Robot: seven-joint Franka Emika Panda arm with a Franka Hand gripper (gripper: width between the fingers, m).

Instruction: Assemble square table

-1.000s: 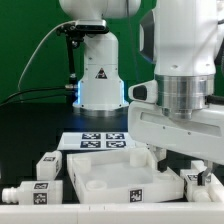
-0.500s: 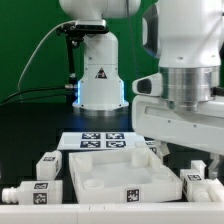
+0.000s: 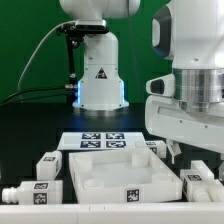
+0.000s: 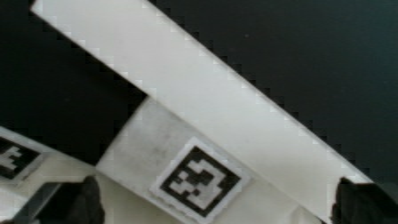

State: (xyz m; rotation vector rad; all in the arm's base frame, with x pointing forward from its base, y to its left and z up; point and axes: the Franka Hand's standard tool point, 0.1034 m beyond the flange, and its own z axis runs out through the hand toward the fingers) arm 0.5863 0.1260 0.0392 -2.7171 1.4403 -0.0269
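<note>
The square table's top, a white slab with a raised rim and corner sockets, lies at the front centre of the exterior view. White tag-marked legs lie on its left and on its right. My gripper hangs above the right-hand legs, beside the slab's right edge, open and holding nothing. In the wrist view a white tag-marked part lies below the gripper. The dark fingers stand wide on either side, clear of it.
The marker board lies flat behind the slab. The arm's white base stands behind it with cables trailing to the exterior view's left. Another leg lies at the front left, along a white front ledge.
The gripper has moved toward the exterior view's right and a little upward, off the slab's right corner. Its jaws stayed open. The slab has turned slightly; the other parts on the table have not moved.
</note>
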